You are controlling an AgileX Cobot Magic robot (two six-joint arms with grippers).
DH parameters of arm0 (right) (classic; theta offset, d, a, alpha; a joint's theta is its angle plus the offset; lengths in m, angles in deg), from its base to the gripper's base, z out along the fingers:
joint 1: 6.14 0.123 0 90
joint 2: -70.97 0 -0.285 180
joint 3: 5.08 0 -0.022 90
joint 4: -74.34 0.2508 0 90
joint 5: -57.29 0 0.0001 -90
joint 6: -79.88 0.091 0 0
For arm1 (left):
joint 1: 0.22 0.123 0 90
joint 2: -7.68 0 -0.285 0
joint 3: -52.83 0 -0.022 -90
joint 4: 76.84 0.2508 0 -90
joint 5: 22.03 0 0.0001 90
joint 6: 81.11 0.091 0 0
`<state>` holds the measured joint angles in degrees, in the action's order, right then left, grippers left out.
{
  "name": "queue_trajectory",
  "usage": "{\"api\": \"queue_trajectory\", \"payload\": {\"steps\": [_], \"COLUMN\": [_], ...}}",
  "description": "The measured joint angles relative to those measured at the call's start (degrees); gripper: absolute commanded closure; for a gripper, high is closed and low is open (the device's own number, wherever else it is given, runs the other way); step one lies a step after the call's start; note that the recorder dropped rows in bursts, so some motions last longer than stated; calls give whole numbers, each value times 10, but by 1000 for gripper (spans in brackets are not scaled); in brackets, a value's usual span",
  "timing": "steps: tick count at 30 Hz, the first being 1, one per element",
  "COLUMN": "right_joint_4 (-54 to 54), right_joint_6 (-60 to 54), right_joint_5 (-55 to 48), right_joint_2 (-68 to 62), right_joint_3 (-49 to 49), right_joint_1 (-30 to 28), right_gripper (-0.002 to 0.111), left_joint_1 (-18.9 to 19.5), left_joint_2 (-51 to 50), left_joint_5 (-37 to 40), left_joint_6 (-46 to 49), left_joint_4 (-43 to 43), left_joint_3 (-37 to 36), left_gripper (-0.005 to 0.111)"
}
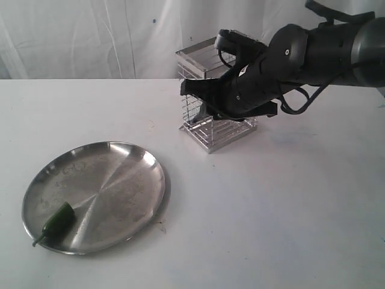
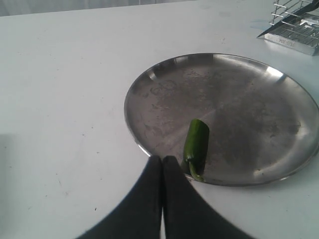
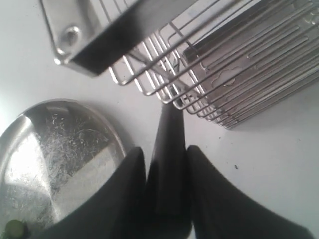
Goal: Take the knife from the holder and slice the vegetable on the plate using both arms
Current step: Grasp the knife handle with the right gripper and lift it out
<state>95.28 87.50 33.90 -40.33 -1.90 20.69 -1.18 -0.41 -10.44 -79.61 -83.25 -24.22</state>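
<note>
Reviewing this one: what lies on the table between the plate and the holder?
Nothing. In the exterior view the stretch from the plate to the holder is bare white tabletop.

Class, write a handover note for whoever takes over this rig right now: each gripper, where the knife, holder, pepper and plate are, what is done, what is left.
Left gripper: shut, empty, held up short of the plate, away from the pepper, which lies on the plate near its edge.
Right gripper: closing on the knife handle, it seems; blade in the holder.
Done: knife reached.
To do: grasp it, draw it out, steady the pepper, slice.
</note>
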Motion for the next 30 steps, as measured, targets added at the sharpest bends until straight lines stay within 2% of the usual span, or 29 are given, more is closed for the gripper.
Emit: {"api": "queue_trajectory", "payload": {"steps": [3, 13, 24, 30], "right_joint_4": [-2, -6, -69, -79], "right_joint_6": [-22, -140, -148, -156], "right_joint_5": [5, 2, -95, -127], "right_joint_2": [0, 40, 133, 180], "right_joint_3": [0, -22, -34, -4], "right_joint_1": [0, 0, 0, 0], "right_gripper": [99, 100, 100, 101], "left_joint_1": [0, 0, 0, 0], "left_joint_2": [0, 0, 0, 0], "left_joint_5": [0, 0, 0, 0], "left_joint_6": [0, 0, 0, 0], "left_joint_4": [0, 0, 0, 0], "left_joint_3": [0, 0, 0, 0], "left_gripper": [107, 107, 107, 107]}}
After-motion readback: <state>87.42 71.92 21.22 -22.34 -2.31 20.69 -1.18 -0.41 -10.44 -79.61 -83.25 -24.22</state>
